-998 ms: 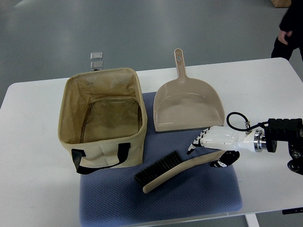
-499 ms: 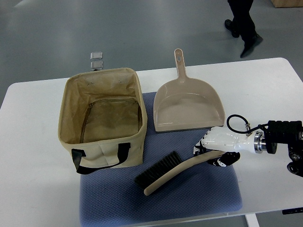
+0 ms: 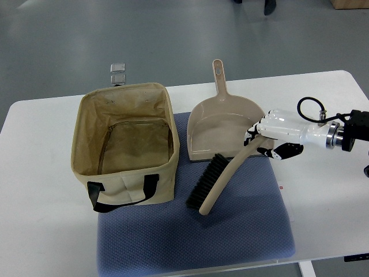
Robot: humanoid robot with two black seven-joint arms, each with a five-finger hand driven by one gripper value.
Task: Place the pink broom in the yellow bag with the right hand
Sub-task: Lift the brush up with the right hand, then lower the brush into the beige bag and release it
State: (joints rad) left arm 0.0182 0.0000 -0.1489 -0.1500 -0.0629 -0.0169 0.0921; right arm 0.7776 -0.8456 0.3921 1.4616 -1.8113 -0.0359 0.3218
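Observation:
The pink broom [image 3: 222, 178], a beige hand brush with dark bristles, hangs tilted above the blue mat, its brush end low and to the left. My right hand [image 3: 266, 140] is shut on the broom's handle end, just in front of the dustpan's right corner. The yellow bag [image 3: 124, 147] stands open on the left with black handles at its near side. It is empty inside. The left arm is out of view.
A beige dustpan [image 3: 228, 124] lies behind the broom, its handle pointing away. A blue mat [image 3: 190, 236] covers the middle of the white table [image 3: 40, 231]. A small clear object [image 3: 117, 74] lies behind the bag. A person's feet show at the top edge.
My right hand closed on the broom's handle, lifted it and swung it back and right. The broom now tilts steeply with its brush nearer the dustpan. The person walked further off.

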